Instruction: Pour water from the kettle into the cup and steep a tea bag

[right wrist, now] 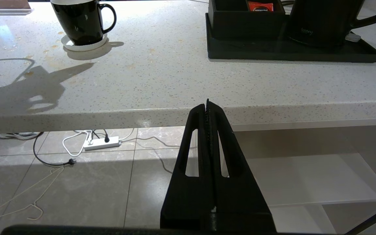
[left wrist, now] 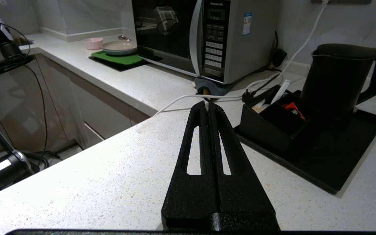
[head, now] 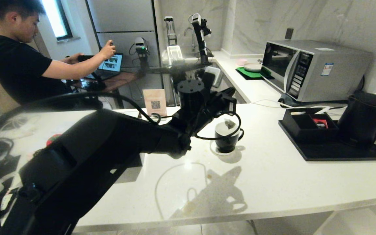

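Left gripper (left wrist: 208, 105): slotted matte black fingers pressed together, pinching a thin tag or string at their tips, above the speckled white stone counter (left wrist: 109, 169).
Right gripper (right wrist: 207, 103): fingers pressed together, empty, above counter height, out past the near edge.
Cup (head: 227, 138): glossy black mug on a white round coaster (head: 215, 150), tea bag (head: 229, 124) over it, just below the left fingers.
Kettle (head: 364, 117): tall matte black, tapered, on a black tray (head: 338, 151) beyond the fingertips.

A white speckled stone desk (head: 273, 182) fills the lower half of the head view. Near its centre a small white round coaster (head: 214, 150) lies on it, carrying the black mug with a white inside (head: 226, 137). At the right, a flat black rectangular tray (head: 344, 150) rests on the desk, bearing a black compartmented box (head: 305, 127) and the tall matte black kettle (head: 364, 118). Behind them, at upper right, a silver microwave oven (head: 315, 68) stands on the desk. A small card with a printed code (head: 155, 101) stands upright near the desk's far edge, left of centre.
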Controlling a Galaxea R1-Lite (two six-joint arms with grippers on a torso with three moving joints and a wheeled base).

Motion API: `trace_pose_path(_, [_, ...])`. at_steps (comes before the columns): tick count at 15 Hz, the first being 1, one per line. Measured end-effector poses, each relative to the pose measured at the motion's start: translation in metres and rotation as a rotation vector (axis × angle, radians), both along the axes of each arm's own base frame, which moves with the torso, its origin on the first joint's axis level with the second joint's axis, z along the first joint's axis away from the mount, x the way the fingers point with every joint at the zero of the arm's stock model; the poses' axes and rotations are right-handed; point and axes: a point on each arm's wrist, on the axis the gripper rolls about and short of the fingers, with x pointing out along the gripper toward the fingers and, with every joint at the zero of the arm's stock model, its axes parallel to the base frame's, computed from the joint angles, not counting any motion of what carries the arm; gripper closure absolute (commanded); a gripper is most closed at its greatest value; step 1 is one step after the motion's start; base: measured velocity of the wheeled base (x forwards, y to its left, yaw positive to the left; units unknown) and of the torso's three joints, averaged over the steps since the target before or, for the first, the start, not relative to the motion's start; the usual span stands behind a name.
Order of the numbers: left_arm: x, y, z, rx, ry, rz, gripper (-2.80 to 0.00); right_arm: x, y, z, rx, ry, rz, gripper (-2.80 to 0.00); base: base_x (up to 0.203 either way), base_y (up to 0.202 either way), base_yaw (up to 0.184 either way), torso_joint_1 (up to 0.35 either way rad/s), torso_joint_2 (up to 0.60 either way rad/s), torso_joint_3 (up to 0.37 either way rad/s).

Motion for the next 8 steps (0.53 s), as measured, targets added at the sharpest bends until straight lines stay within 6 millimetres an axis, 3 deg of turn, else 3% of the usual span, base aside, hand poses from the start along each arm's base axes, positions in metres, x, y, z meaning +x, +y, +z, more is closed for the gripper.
trace_pose_path(8, [-0.003,0.003,-0.038,0.028,0.035,0.003,0.00,0.000,0.000,0.000,0.000,0.000,0.000,0.00,0.000,0.000,0.000,0.000,0.00,0.000])
